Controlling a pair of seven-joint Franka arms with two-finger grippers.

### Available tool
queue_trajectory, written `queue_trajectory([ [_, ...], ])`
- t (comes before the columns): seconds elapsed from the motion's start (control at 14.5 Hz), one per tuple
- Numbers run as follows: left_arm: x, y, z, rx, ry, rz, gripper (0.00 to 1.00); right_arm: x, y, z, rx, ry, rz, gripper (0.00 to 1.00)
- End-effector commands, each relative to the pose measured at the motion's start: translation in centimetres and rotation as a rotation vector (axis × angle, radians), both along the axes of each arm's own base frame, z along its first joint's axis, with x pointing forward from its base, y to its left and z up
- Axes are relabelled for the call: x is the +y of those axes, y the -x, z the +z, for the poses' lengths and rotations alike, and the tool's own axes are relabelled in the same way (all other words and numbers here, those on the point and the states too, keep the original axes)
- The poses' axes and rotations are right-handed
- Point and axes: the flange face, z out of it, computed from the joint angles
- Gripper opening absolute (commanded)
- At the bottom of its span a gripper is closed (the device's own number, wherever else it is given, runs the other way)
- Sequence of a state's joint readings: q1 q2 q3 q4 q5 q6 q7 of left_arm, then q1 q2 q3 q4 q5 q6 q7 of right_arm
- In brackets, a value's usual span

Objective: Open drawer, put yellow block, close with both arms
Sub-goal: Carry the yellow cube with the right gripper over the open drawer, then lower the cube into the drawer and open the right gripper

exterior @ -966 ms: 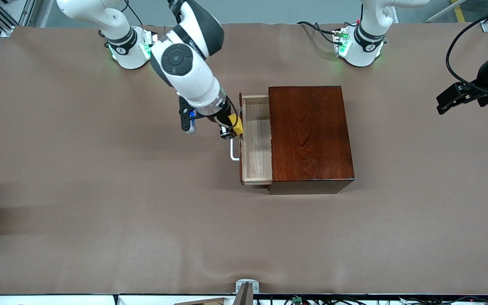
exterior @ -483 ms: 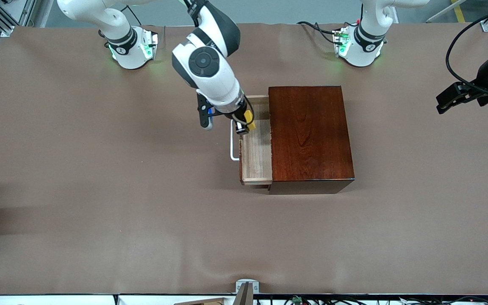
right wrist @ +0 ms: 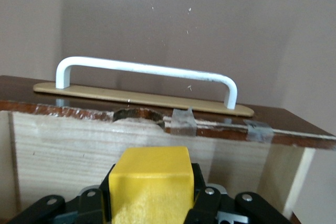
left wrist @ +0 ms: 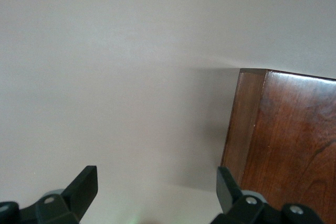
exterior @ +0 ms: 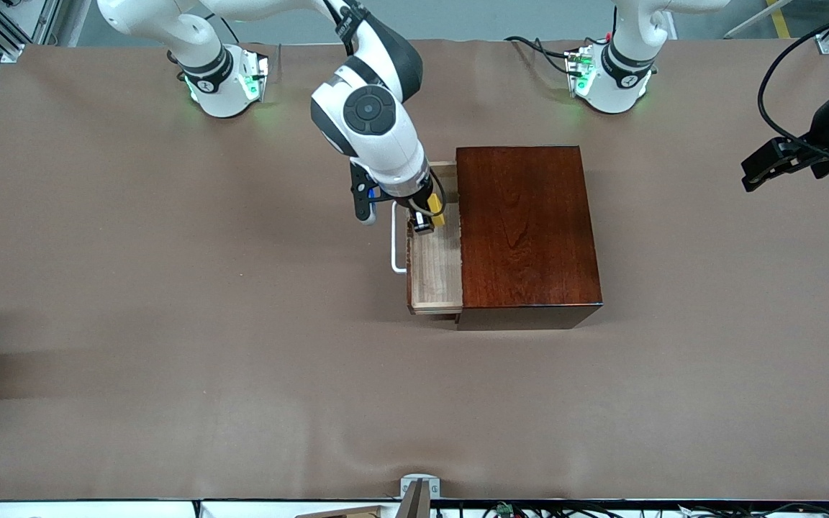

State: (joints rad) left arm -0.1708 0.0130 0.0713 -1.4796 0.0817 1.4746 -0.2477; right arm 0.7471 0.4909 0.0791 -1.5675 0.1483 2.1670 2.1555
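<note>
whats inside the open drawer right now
The pale wooden drawer shows only bare floor. The right gripper holds the small yellow block above it, not yet set down. The part under the dark mahogany box is hidden.

Drawer (exterior: pixel 435 266) part-hidden by right arm, left claw (exterior: pixel 767 167) fingertips open and empty

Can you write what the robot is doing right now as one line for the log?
step: placing | right gripper: shut on small yellow block, over open pale-wood drawer | left gripper: open, waiting by dark wooden box
</note>
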Motion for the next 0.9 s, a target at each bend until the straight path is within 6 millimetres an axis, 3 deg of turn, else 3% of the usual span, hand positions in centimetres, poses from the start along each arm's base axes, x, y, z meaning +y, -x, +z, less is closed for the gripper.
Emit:
queue_trajectory([
  [0.0, 0.4, 1.1, 0.3, 0.006, 0.02, -0.026, 1.0, 1.1, 0.2, -0.9, -0.012, 0.032, -0.007, 0.13],
  [0.28, 0.3, 1.2, 0.3, 0.006, 0.02, -0.028, 1.0, 1.2, 0.2, -1.0, -0.011, 0.034, -0.007, 0.13],
  [0.55, -0.1, 1.1, 0.1, 0.01, 0.019, -0.036, 1.0, 1.7, 0.7, -3.7, -0.011, 0.087, -0.005, 0.17],
  [0.62, -0.2, 1.0, 0.1, 0.011, 0.019, -0.036, 1.0, 1.7, 0.7, -3.8, -0.012, 0.088, -0.005, 0.35],
  [0.69, -0.3, 1.0, -0.1, 0.014, 0.019, -0.037, 1.0, 1.7, 0.7, -3.7, -0.01, 0.091, -0.006, 0.73],
  [0.76, -0.3, 1.0, -0.4, 0.019, 0.018, -0.037, 1.0, 1.7, 0.5, -3.4, -0.012, 0.09, -0.006, 0.96],
  [0.83, -0.3, 0.9, -0.4, 0.019, 0.018, -0.037, 1.0, 1.8, 0.1, -2.5, -0.023, 0.078, -0.007, 1.0],
])
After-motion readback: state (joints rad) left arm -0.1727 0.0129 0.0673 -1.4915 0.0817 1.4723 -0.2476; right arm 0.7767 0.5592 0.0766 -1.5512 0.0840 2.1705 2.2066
